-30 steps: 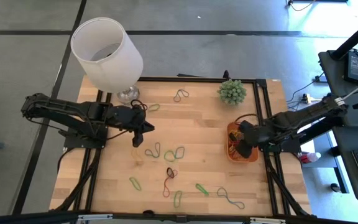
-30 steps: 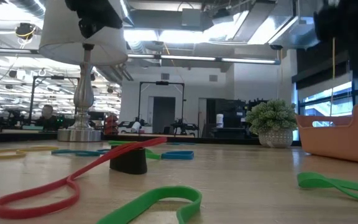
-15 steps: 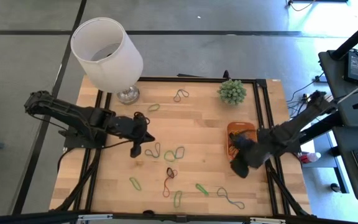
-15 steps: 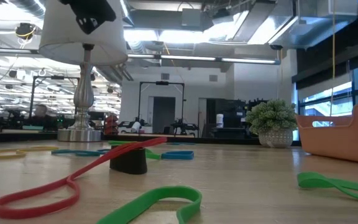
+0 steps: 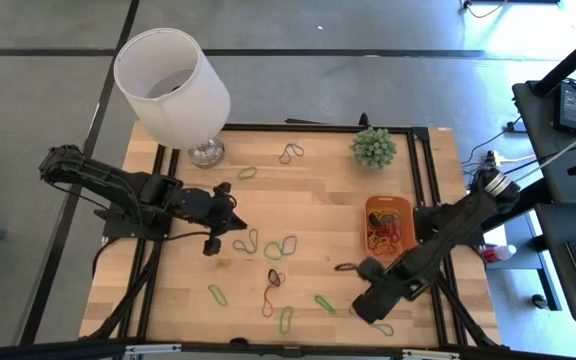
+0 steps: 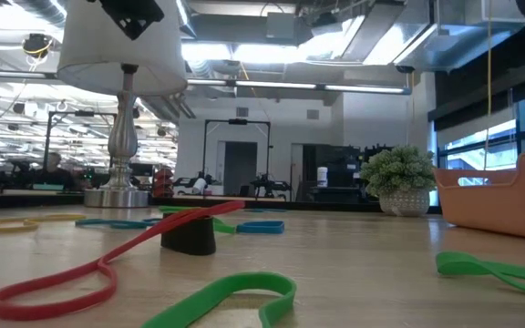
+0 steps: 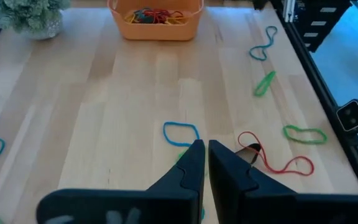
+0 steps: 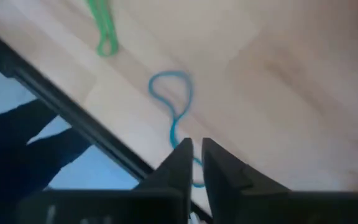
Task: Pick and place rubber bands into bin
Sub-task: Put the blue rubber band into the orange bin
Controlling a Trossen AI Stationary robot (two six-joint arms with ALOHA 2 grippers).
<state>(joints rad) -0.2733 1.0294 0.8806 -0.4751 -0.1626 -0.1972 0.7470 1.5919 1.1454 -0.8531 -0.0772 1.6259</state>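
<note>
Several rubber bands lie flat on the wooden table: green and blue ones [image 5: 273,248] mid-table, a red one [image 5: 271,290] and green ones [image 5: 325,303] nearer the front. The orange bin [image 5: 368,222] at the right holds a heap of bands [image 5: 388,235]. My left gripper [image 5: 212,245] hovers shut left of the middle bands, with a blue band [image 7: 180,132] and a red band [image 7: 272,158] lying ahead of it. My right gripper [image 5: 368,305] hangs near the front edge, pointing down over a blue band [image 8: 169,99], its fingers almost together.
A white-shaded lamp [image 5: 173,85] stands at the far left corner and a small potted plant [image 5: 373,148] at the far right. The table's black frame rail [image 8: 73,115] runs close beside the blue band under my right gripper.
My right gripper has swung from above the bin toward the table's near edge and sunk a little, ending over the blue band near the front. My left gripper has shifted slightly toward the near edge and rolled about its own axis.
</note>
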